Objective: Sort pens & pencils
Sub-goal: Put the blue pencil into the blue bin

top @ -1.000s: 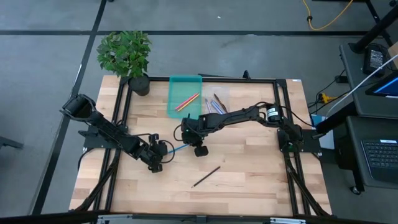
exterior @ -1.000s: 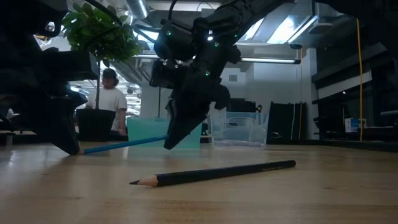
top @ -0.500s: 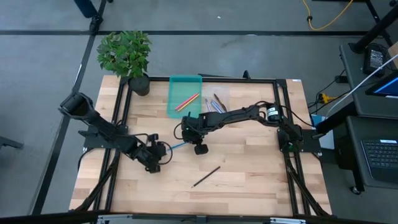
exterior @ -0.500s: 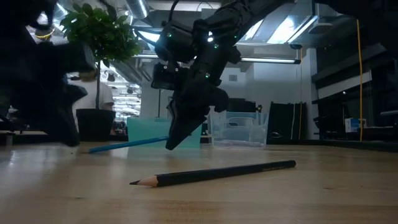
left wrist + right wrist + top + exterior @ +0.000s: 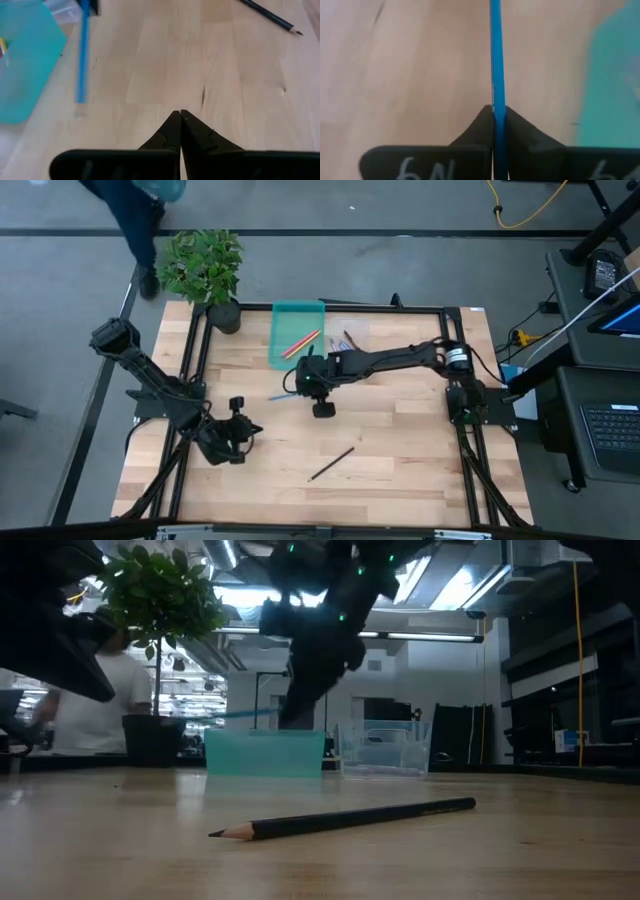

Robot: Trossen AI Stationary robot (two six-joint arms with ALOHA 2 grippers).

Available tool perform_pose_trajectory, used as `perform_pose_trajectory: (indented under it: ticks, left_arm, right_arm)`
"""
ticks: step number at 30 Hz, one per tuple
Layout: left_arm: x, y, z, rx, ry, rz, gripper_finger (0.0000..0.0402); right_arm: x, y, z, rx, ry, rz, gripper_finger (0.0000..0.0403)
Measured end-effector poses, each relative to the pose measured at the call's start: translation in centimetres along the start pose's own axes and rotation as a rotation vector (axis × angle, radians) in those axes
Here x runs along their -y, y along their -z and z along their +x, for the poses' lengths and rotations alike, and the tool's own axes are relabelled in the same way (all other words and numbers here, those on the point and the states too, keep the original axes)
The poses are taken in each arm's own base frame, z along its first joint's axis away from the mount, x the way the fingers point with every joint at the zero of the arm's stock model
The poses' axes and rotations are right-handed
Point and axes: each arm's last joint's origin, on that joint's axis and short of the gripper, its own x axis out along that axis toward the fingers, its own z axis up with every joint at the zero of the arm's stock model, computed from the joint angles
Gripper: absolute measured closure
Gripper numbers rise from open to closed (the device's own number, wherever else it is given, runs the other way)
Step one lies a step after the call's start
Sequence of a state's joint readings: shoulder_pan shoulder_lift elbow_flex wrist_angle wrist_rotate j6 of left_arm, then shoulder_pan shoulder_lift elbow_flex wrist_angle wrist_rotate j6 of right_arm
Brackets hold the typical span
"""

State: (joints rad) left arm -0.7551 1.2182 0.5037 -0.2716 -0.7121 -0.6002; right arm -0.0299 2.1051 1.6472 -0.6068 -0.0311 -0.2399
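The left hand [image 5: 243,430], clenched on nothing, has drawn back toward the counter's [image 5: 400,460] left edge. The blue pencil [image 5: 283,395], a second ago bridging both hands, is now grasped by the right hand [image 5: 303,383] alone and lifted clear, just short of the teal tray [image 5: 297,311]. Handover judged complete. A clear tray [image 5: 385,748] stands beside the teal one. A dark pencil [image 5: 331,463] remains unsorted on the counter; nothing blocks the path.
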Motion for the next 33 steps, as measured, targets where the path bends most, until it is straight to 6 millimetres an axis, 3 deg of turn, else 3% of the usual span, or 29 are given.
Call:
perform_pose_trajectory:
  ticks: [4,7,14,18,21,28,33]
  left_arm:
    - [0.2,0.1,-0.2,0.006,0.005,0.009,0.0402]
    - [0.2,0.1,-0.2,0.005,0.005,0.009,0.0402]
    - [0.2,0.1,-0.2,0.003,0.002,-0.005,0.0401]
    - [0.1,0.1,-0.2,0.005,-0.002,-0.008,0.0402]
    - [0.1,0.1,-0.2,0.004,-0.004,-0.008,0.0401]
    - [0.1,0.1,-0.2,0.002,-0.005,-0.005,0.0401]
    - [0.1,0.1,-0.2,0.002,-0.005,-0.007,0.0401]
  right_arm:
    - [0.7,-0.4,-2.3,0.008,0.143,0.001,0.0381]
    - [2.5,-0.3,-3.7,0.009,0.288,0.047,0.0381]
    - [8.1,1.1,-4.4,0.03,0.511,0.267,0.0381]
    - [10.1,1.8,-4.5,0.045,0.571,0.39,0.0381]
    - [10.8,2.0,-4.1,0.081,0.577,0.472,0.0381]
    - [11.2,2.5,0.0,0.085,0.538,0.495,0.0381]
    - [12.1,3.0,0.4,0.098,0.559,0.594,0.0381]
